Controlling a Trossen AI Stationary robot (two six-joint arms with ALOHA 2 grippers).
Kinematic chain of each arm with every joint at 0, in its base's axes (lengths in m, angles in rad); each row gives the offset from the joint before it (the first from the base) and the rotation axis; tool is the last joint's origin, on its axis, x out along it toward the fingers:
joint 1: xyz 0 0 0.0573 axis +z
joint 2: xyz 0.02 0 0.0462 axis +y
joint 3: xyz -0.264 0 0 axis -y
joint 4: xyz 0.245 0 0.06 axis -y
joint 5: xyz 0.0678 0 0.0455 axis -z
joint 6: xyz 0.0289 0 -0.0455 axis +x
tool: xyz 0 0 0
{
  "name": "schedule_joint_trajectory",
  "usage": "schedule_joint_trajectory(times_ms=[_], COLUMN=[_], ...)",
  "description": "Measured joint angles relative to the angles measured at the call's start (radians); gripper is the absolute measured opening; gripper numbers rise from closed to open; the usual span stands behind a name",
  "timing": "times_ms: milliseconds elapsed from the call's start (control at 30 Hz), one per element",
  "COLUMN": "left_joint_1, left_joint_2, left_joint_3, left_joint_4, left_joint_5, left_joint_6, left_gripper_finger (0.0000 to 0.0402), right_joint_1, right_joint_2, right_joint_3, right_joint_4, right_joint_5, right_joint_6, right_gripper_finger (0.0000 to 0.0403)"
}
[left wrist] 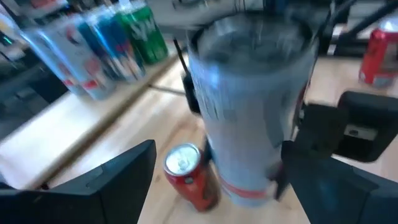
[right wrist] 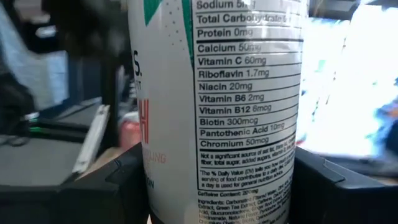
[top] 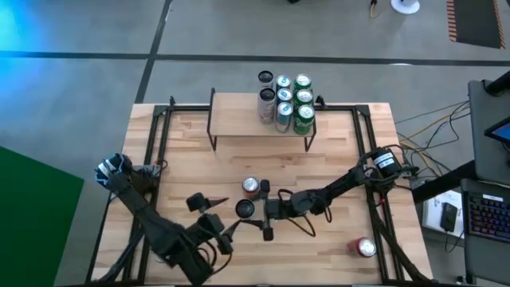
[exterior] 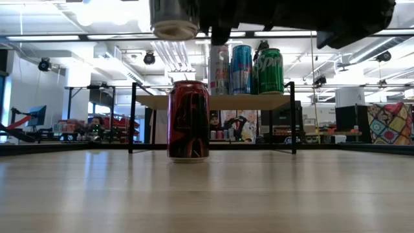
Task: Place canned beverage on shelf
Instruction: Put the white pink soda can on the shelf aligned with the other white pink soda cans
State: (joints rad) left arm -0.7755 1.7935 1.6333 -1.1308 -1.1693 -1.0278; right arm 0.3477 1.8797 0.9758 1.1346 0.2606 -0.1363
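My right gripper (top: 253, 210) is shut on a silver can (top: 245, 209) at mid-table. The low view shows the can (exterior: 174, 19) high above the table. My left gripper (top: 221, 214) is open and empty just left of that can, and its wrist view shows the can (left wrist: 249, 106) ahead between its fingers. A red can (top: 251, 186) stands upright on its base just beyond, and it also shows in the low view (exterior: 188, 121). The wooden shelf (top: 239, 119) stands on black legs at the far edge. Several cans (top: 288, 104) stand on its right end. My right gripper pinches the silver can's side wall (right wrist: 217, 174) between its two fingers (right wrist: 118, 186), one on each side. The fingers come in level from the table's right side. The can is upright and lifted clear of the table.
Another red can (top: 365, 247) is near the table's near right corner. The left part of the shelf board (exterior: 162, 101) is bare. Black frame rails (top: 151, 159) run along the table's left and right sides.
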Motion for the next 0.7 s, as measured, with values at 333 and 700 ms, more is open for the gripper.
schedule_joint_trajectory(times_ms=[333,700], left_joint_1=[0.069,0.083], left_joint_2=[-0.020,-0.053], left_joint_3=[-0.014,-0.034], left_joint_4=[0.325,0.598], left_joint_5=[0.065,0.124], left_joint_6=[0.448,0.733], left_gripper_finger=[0.0329,0.0278], right_joint_1=[0.007,-0.018], right_joint_2=[-0.008,-0.060], right_joint_3=[-0.023,-0.046], right_joint_4=[0.086,0.071], right_joint_5=[-0.019,-0.185], right_joint_6=[-0.114,-0.119], right_gripper_finger=[0.0258,0.0258])
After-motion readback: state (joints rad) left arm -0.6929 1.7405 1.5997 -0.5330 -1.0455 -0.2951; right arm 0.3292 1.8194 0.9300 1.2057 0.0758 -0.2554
